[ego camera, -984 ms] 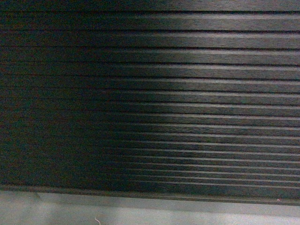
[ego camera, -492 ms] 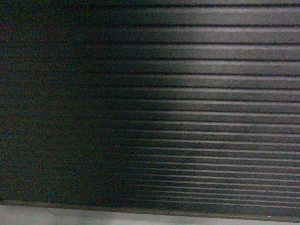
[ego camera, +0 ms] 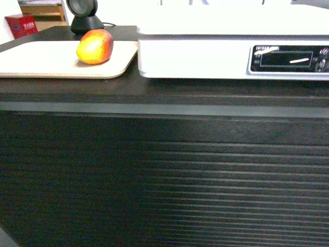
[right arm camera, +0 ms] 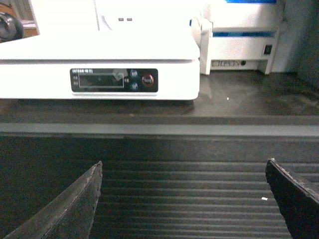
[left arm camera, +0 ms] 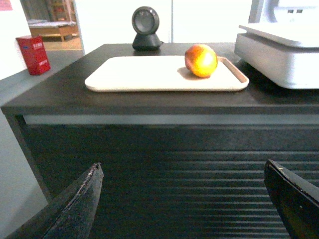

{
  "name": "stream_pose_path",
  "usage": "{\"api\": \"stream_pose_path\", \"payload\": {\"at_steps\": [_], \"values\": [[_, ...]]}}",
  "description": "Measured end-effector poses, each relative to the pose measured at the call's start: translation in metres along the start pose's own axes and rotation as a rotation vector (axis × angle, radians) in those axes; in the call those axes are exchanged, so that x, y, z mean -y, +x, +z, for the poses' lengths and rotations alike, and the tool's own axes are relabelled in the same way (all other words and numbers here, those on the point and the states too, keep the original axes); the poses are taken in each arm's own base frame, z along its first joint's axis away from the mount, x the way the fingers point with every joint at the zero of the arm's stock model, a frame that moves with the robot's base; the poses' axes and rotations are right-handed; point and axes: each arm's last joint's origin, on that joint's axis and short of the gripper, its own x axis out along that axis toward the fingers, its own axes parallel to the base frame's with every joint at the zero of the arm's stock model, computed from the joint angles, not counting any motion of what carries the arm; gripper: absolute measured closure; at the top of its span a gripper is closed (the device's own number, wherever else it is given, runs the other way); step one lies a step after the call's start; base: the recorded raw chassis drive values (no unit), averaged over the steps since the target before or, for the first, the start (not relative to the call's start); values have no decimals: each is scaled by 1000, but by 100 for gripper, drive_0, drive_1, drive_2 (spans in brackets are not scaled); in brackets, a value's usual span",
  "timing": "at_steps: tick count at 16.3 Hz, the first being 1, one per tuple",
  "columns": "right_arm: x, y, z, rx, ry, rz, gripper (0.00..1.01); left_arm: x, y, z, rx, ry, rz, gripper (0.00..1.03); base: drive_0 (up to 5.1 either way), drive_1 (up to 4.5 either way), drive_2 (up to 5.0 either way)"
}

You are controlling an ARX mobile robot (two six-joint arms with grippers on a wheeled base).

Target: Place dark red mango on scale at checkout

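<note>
The dark red mango (ego camera: 95,46) (left arm camera: 201,60), orange-yellow toward me with red on its far side, lies on a flat beige tray (ego camera: 46,64) (left arm camera: 134,74) on the black checkout counter (ego camera: 154,90) (left arm camera: 60,94). Right of the tray stands the white scale (ego camera: 205,51) (left arm camera: 279,55) (right arm camera: 99,55), its dark display strip (right arm camera: 113,80) facing me. My left gripper (left arm camera: 182,172) is open and empty, low before the ribbed front panel, short of the tray. My right gripper (right arm camera: 182,169) is open and empty too, below the counter edge in front of the scale. Neither gripper shows in the head view.
A black round scanner (left arm camera: 146,27) (ego camera: 85,15) stands behind the tray. A red box (left arm camera: 34,54) (ego camera: 21,24) sits far left, off the counter. White equipment (right arm camera: 244,40) stands right of the scale. The ribbed front panel (ego camera: 164,180) fills the lower view.
The head view has risen: earlier it showed only the ribbed panel and the floor, now it shows the counter top with the tray, mango and scale.
</note>
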Motion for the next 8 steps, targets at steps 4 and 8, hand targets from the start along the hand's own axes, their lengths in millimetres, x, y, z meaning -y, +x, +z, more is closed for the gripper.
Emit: {"api": "stream_pose_path", "payload": {"at_steps": [4, 8], "values": [[0, 0, 0, 1, 0, 0, 3, 0, 0, 0, 0, 0, 0, 5, -1, 314, -316], [0, 0, 0, 0, -2, 1, 3, 0, 0, 0, 0, 0, 2, 5, -1, 314, -316]]}}
